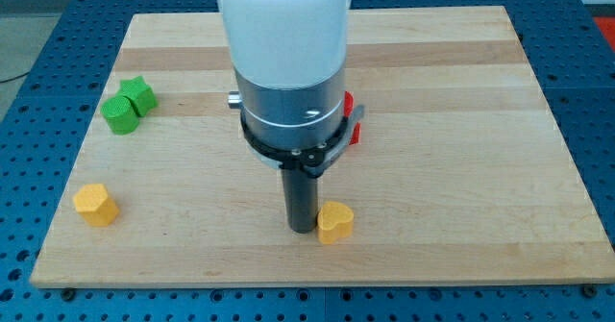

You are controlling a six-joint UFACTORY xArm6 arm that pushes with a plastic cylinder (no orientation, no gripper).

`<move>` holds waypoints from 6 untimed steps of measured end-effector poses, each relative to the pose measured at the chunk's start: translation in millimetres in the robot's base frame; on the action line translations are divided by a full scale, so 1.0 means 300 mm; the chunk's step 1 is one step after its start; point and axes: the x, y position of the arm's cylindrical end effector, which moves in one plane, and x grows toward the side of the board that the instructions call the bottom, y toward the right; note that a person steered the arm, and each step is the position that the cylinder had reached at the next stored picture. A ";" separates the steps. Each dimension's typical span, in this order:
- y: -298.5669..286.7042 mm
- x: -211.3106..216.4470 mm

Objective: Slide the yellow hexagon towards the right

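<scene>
Wooden board point(461, 120) on a blue perforated table point(591, 91). The arm's white and grey body point(288, 72) hangs over board centre, partly hiding red blocks point(353, 120) at its right side; their shape cannot be made out. Two green blocks point(129, 104) touch each other at upper left. One yellow hexagon point(96, 204) sits lower left; another yellow block point(335, 222) lies near the bottom edge. My tip point(302, 228) is a bare rod, holding nothing, touching this block's left side.

Tip point(302, 229) touching block point(334, 222) on its left, board's point(461, 168) bottom.
</scene>
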 end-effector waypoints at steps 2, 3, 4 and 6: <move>0.072 0.025; 0.070 0.026; -0.048 0.127; -0.426 0.163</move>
